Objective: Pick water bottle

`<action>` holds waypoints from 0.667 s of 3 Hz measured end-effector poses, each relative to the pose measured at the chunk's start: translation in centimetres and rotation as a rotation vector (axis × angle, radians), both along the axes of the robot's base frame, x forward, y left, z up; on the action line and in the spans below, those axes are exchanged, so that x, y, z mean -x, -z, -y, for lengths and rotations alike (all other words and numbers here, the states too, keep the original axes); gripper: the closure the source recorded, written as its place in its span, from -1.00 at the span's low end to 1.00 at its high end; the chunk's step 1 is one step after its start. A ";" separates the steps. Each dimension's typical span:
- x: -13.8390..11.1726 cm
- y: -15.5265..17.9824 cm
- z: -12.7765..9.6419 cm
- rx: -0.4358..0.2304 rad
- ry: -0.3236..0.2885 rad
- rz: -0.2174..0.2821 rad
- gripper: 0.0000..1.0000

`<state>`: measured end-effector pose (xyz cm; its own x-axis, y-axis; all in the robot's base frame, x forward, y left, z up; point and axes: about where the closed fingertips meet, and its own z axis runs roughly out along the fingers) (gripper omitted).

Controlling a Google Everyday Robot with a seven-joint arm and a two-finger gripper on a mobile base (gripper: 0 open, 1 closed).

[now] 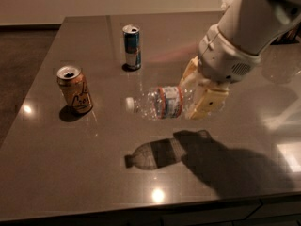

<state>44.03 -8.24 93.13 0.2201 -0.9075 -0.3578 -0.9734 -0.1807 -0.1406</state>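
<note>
The water bottle (pixel 160 102) is clear ribbed plastic with a white cap at its left end and an orange-edged label band. It hangs sideways in the air above the dark table (pixel 94 173), and its shadow lies on the table below it. My gripper (pixel 195 95) is shut on the bottle's base end, with cream fingers (pixel 207 105) on either side. The white arm reaches in from the upper right.
An open orange soda can (pixel 75 89) stands at the left of the table. A slim blue-silver can (pixel 132 46) stands further back. The table's front edge runs along the bottom, with dark floor at the left.
</note>
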 end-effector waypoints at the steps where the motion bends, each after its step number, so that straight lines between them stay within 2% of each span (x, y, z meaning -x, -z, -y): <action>1: 0.1 -2.5 0.1 -0.038 -0.011 0.021 1.00; 2: 0.0 -2.8 0.0 -0.043 -0.012 0.029 1.00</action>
